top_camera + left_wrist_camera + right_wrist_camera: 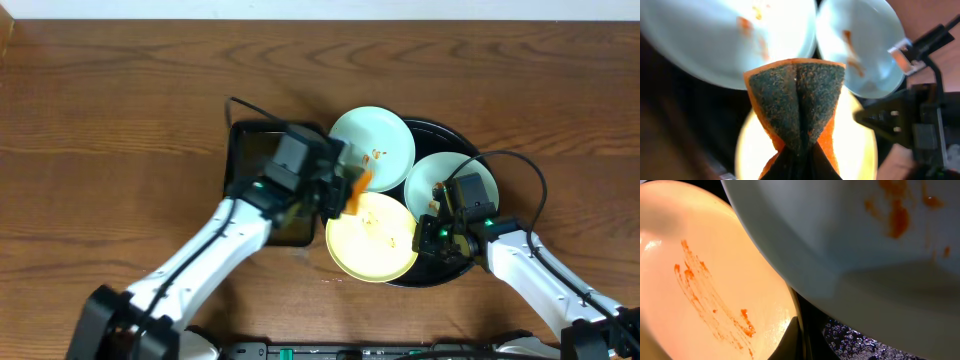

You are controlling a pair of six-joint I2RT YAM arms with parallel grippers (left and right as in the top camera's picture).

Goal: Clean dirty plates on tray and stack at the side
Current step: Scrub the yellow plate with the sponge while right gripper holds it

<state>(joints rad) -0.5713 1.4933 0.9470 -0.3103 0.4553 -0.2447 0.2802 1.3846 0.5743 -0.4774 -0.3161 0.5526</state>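
Observation:
The round black tray [441,129] holds three plates. One mint plate [375,140] with sauce lies at its back left, and a second mint plate [458,172] at its right. The yellow plate [372,240] lies at the front, smeared with orange sauce [700,280]. My left gripper [345,192] is shut on a folded orange sponge [797,100] with a dark green scouring face, held well above the yellow plate's back left edge. My right gripper [428,235] is shut on the yellow plate's right rim [800,335]. A mint plate [865,240] overhangs it.
A rectangular black tray [250,150] lies left of the round tray, mostly under my left arm. The round tray's wet black floor [860,340] shows between the plates. Bare wooden table [110,130] extends to the left and back.

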